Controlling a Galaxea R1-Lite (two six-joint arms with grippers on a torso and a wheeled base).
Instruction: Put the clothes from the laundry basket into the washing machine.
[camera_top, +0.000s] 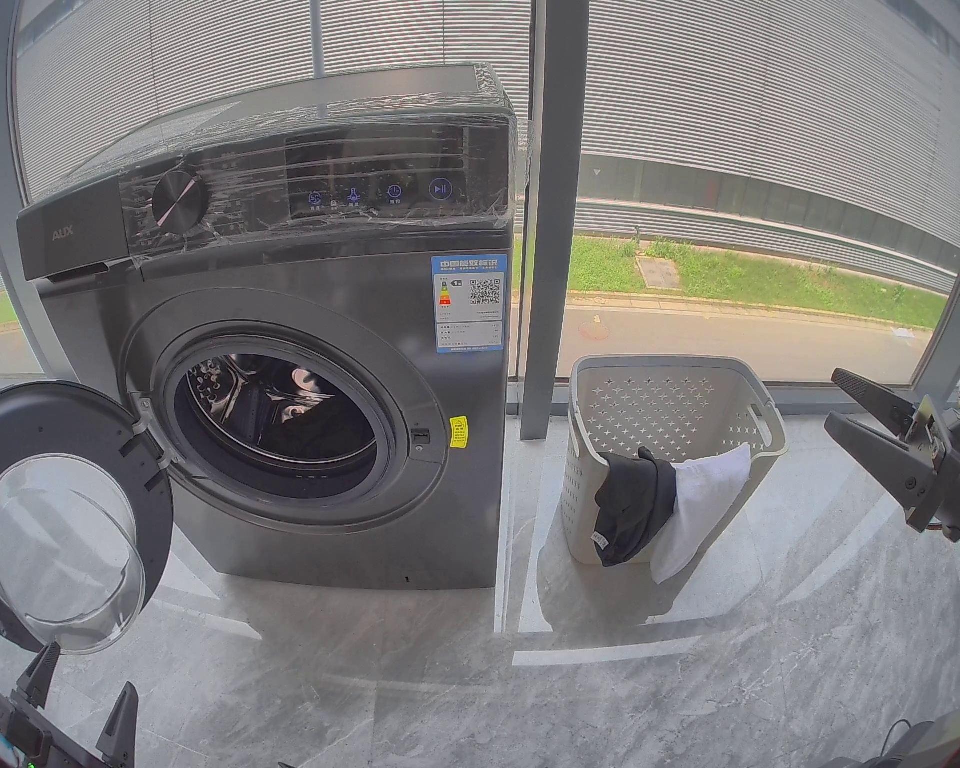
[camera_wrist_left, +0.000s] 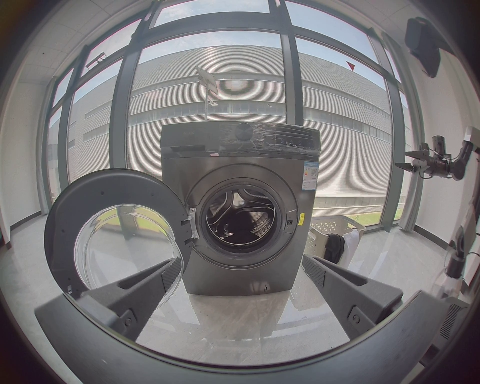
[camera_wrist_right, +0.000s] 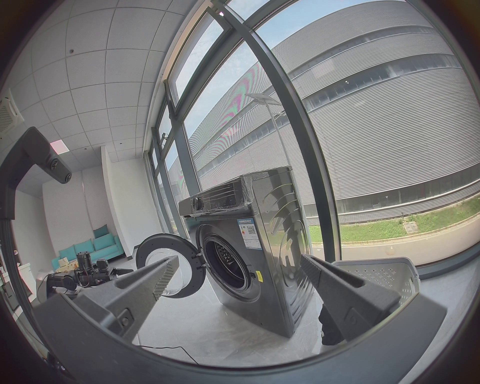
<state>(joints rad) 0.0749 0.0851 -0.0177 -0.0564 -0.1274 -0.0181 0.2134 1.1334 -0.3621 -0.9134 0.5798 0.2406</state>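
Observation:
The grey washing machine stands at the left with its round door swung wide open, baring the drum. Something dark lies low in the drum; I cannot tell what it is. To its right sits the white laundry basket. A black garment and a white garment hang over the basket's front rim. My left gripper is open and empty, low in front of the door. My right gripper is open and empty, raised to the right of the basket. In the left wrist view, the left gripper faces the machine.
A grey window pillar rises between machine and basket, with glass walls behind both. Open marble floor stretches in front of them. A teal sofa stands far across the room.

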